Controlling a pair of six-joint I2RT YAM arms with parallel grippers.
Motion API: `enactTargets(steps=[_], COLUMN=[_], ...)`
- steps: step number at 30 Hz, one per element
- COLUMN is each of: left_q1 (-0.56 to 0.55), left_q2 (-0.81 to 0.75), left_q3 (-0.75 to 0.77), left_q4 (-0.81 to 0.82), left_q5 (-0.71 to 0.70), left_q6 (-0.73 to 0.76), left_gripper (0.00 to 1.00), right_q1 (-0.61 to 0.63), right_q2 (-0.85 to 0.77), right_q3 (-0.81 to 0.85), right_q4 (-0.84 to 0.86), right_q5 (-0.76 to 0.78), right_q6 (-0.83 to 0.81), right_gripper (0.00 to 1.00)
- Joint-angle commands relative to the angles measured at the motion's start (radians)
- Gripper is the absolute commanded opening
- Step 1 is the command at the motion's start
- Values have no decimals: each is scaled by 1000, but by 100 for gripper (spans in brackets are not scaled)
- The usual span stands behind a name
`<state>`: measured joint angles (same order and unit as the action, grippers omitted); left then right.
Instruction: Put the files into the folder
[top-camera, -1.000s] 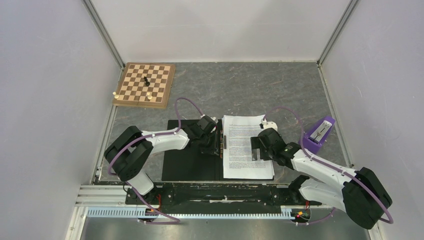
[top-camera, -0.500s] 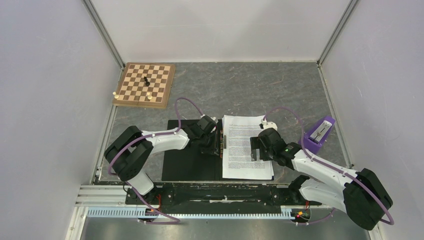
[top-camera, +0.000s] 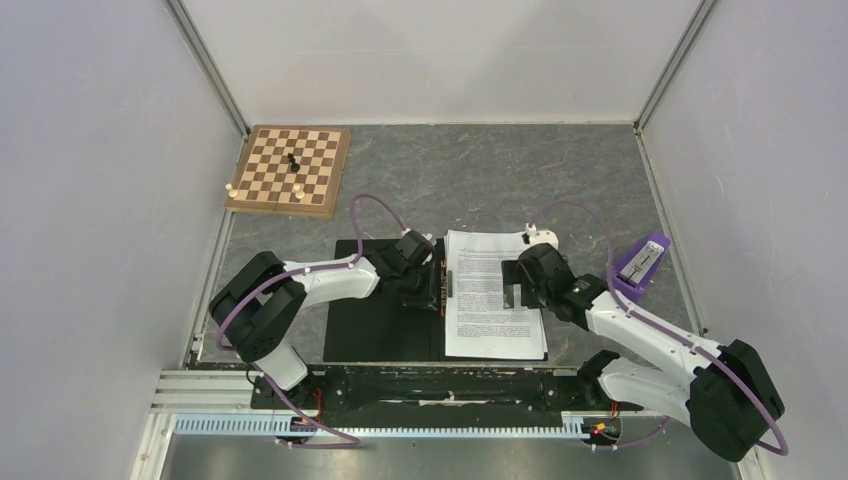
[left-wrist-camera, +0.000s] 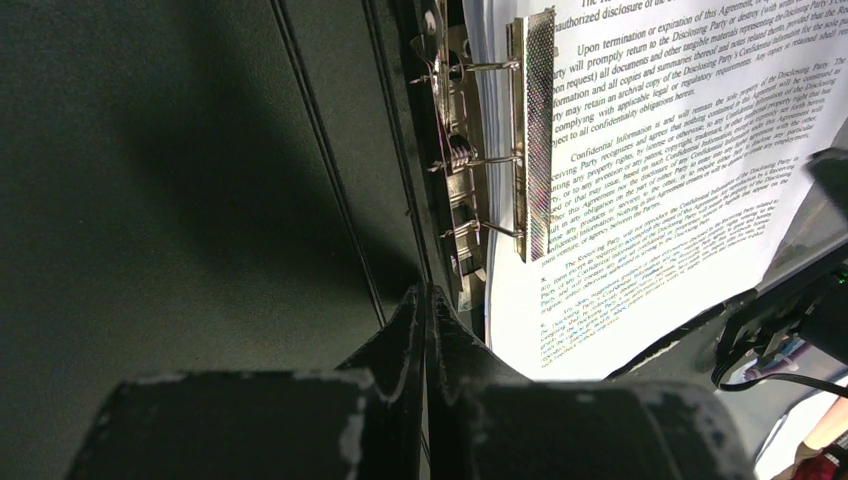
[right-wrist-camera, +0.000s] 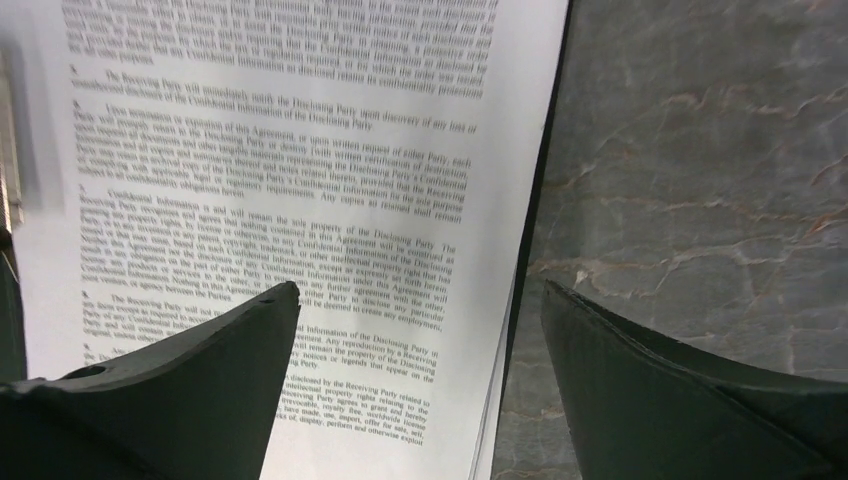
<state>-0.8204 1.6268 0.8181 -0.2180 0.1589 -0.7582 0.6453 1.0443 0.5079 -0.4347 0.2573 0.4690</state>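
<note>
Folder (top-camera: 385, 335) open flat near centre, black faces up. Files (top-camera: 492, 325) stacked on its right half, left edge at metal clip (left-wrist-camera: 530, 130). Left gripper (left-wrist-camera: 425, 320) clenched, nothing seen between tips, parked by spine beside clip springs. Right gripper (right-wrist-camera: 420, 300) released wide: 1 finger over paper, 1 over table. Judgement: squaring stack. Nudge right edge leftward, low and slow, avoid buckling sheets. Chessboard (top-camera: 290, 170) far left, well apart.

pincer (right-wrist-camera: 415, 300) spread wide | files (right-wrist-camera: 290, 190) below left finger | grey table (right-wrist-camera: 700, 180) at right
</note>
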Motion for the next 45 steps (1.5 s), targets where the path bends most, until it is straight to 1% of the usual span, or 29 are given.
enactTargets(steps=[1, 6, 10, 16, 25, 30, 35, 40, 45], left_q1=[4, 20, 51, 91, 126, 134, 136, 141, 151], left_q2=[-4, -12, 0, -10, -42, -45, -41, -53, -95], left_q3=[41, 87, 111, 112, 80, 70, 71, 61, 39], left_q4=[-49, -87, -104, -114, -115, -107, -104, -106, -107], left_q5=[-58, -76, -72, -65, -49, -45, -37, -39, -40], left_q6=[10, 38, 58, 78, 88, 87, 88, 82, 62], left_gripper=[2, 2, 2, 2, 2, 2, 2, 2, 2], right_q1=[-60, -159, -195, -200, -205, -206, -205, -211, -211], right_q2=[17, 107, 204, 356, 493, 523, 533, 481, 384], right_q3=[86, 136, 196, 282, 362, 380, 377, 365, 362], right_q4=[19, 93, 141, 181, 209, 215, 211, 181, 125], right_q5=[22, -23, -40, -36, -33, -54, -45, 2, 26], right_q6=[-50, -88, -109, -122, -140, -133, -134, -141, -148], right_gripper=[94, 94, 94, 94, 94, 94, 93, 94, 93])
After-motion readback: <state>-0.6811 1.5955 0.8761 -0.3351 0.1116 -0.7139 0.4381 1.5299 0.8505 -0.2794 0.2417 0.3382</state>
